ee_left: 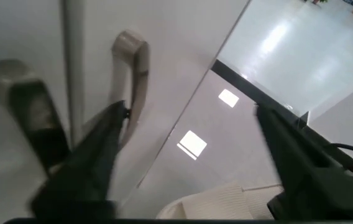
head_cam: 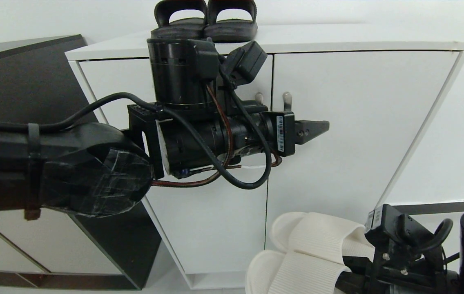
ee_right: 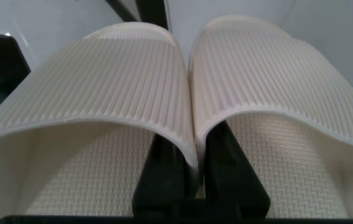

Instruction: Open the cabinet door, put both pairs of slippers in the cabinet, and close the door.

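Cabinet (head_cam: 338, 41) is seen with both doors shut: left door (head_cam: 109, 81) and right door (head_cam: 358, 122) meet at the centre seam. One handle is fixed on each side of that seam, left handle (head_cam: 259, 98) and right handle (head_cam: 287, 100).

Black slippers (head_cam: 205, 20) are placed as a pair side by side on the cabinet top, toward its left part and above the left door.

Left gripper (head_cam: 320, 127) is held in front of the right door, just below and beside the right handle. In the left wrist view its fingers (ee_left: 99, 155) are spread wide apart with nothing gripped. One fingertip is seen just beside the right handle; contact cannot be told.

White slippers (head_cam: 305, 253) are held low in front of the cabinet, below the right door, toes pointed toward it. Right gripper (ee_right: 196, 177) is clamped on them. Its two black fingers (ee_right: 164, 180) are set inside the slippers, and the two touching inner side walls are pinched between them. The ribbed straps are arched over the fingers.

A dark panel (head_cam: 23, 77) is seen to the left of the cabinet.
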